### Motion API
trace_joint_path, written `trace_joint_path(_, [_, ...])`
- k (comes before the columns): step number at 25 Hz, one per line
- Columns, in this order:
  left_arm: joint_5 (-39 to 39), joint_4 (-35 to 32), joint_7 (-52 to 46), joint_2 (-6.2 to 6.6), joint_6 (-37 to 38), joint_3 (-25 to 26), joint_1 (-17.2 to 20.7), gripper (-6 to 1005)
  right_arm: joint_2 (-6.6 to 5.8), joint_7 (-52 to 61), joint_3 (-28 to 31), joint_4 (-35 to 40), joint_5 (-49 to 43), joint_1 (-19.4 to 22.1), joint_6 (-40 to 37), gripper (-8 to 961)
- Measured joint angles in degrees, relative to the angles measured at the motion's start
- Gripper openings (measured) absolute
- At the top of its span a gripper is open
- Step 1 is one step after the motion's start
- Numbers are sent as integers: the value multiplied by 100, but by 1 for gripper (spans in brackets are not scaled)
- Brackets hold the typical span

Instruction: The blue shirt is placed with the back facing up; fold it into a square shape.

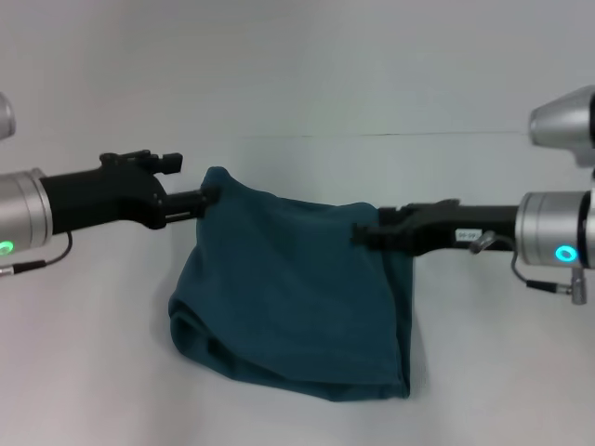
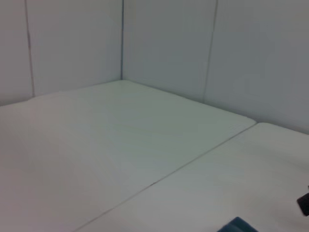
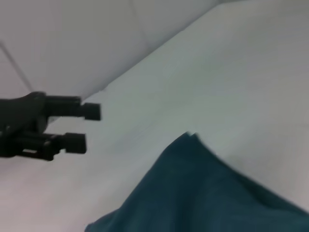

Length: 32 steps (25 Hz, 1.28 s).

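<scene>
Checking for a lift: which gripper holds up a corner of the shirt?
Neither gripper: the blue shirt lies on the desk in the head view.

Head view. The blue shirt (image 1: 288, 297) lies on the desk at centre between the two arms. The left gripper (image 1: 210, 197) reaches in from the left and meets the shirt's upper left corner; the right gripper (image 1: 363, 233) reaches in from the right and meets its upper right edge. A wall (image 1: 297, 56) stands behind the desk.
</scene>
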State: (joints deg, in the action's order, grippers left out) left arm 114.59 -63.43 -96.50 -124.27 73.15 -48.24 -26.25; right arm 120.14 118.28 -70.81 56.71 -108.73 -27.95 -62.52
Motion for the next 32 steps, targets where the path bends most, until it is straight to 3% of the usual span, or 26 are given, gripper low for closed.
trace_joint_path(9, [-600,52,201,-18,287,17,324,751,1,0,-299,-19,-6,13,-11,541])
trace_joint_path(17, [-979,165,388,-13,493,207,362,752,-9,-9,-722,6,-6,-6,-17,516])
trace_joint_path(22, [-1009,251,478,-9,504,222,359,751,4,-2,-858,-196,3,-165,-4,297])
trace_joint_path(27, [-1010,338,584,-9,505,198,325,751,9,16,-862,-881,16,-594,15,78])
trace_joint_path(32, [-1010,351,623,-9,491,185,316,751,-3,14,-832,-1391,-17,-864,222,81])
